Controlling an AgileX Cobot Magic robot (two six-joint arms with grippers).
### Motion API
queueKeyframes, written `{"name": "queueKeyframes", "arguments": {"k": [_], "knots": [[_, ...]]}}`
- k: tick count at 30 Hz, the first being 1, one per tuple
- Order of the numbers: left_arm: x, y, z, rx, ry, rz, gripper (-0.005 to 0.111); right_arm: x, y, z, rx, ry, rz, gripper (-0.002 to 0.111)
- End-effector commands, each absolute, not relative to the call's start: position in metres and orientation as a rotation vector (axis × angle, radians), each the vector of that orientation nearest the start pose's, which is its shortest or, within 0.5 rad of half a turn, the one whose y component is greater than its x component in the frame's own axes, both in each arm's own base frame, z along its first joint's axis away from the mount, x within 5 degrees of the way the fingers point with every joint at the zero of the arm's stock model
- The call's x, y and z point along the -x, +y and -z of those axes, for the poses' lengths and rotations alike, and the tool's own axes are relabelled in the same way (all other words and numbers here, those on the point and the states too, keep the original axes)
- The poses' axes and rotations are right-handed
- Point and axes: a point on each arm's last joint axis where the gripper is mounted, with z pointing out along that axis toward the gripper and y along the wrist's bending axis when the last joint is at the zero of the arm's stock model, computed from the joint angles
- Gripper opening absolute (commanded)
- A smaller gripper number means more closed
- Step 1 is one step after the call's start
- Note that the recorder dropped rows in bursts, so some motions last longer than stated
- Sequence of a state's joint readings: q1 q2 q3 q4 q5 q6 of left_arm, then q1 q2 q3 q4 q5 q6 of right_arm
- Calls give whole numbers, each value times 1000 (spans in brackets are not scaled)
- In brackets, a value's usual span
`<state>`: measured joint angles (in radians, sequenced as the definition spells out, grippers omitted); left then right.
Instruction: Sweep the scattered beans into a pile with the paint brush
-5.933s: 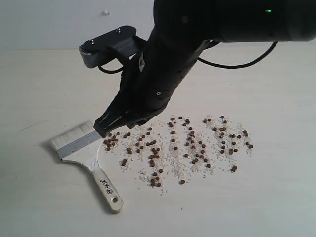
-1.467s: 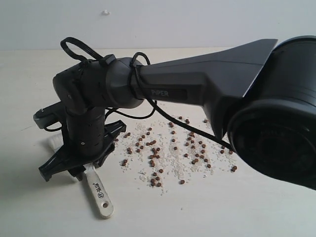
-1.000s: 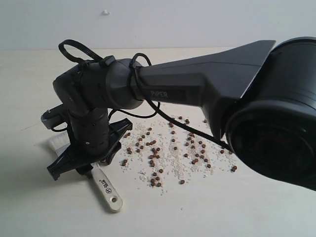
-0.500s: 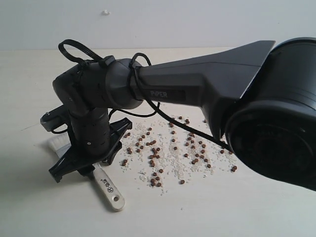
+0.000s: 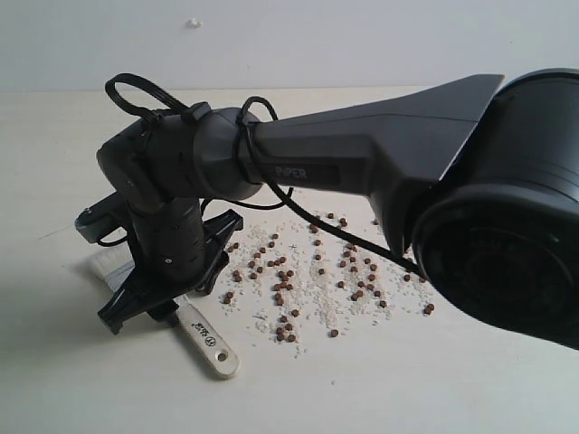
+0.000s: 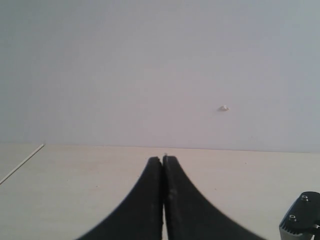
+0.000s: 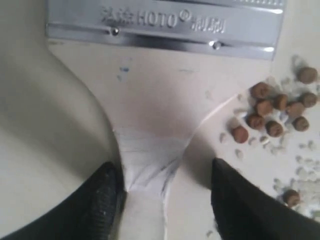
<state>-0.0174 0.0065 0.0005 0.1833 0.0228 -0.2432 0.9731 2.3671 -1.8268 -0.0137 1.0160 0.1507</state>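
Note:
The paint brush (image 5: 210,342) lies flat on the table left of the beans, its holed handle end pointing toward the front and a bit of its cream bristles (image 5: 101,262) showing behind the arm. My right gripper (image 5: 163,307) reaches across and stands low over the handle's neck. In the right wrist view it (image 7: 164,172) is open and straddles the handle (image 7: 150,150) below the silver ferrule (image 7: 165,25); one finger touches the wood, the other stands apart. Scattered reddish-brown beans (image 5: 317,271) with whitish crumbs spread to the right, some close by (image 7: 272,110). My left gripper (image 6: 163,159) is shut and empty.
The right arm's thick black link (image 5: 507,244) fills the right of the exterior view and hides part of the table. A small white speck (image 5: 193,22) sticks to the back wall (image 6: 224,107). A grey arm part (image 6: 300,220) shows at one corner of the left wrist view.
The right gripper came from above the beans down onto the brush handle. Over the last second it shifted slightly right, and the handle's end swung right and toward the beans.

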Motion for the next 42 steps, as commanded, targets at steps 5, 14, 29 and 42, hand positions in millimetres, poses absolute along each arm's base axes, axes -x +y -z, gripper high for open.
{"name": "queueKeyframes", "arguments": {"k": [5,14,29,42], "knots": [[-56,-1,-211,33,1505,62,0,-271,396,-113,1240,2718,-102,55],[-56,-1,-211,33,1505,62,0,-269,395,-113,1247,2737,-87,54],[-56,-1,-211,33,1505,62,0,-266,394,-113,1238,2781,-106,27],[-56,-1,-211,33,1505,62,0,-266,391,-119,1262,2771,-52,0]]}}
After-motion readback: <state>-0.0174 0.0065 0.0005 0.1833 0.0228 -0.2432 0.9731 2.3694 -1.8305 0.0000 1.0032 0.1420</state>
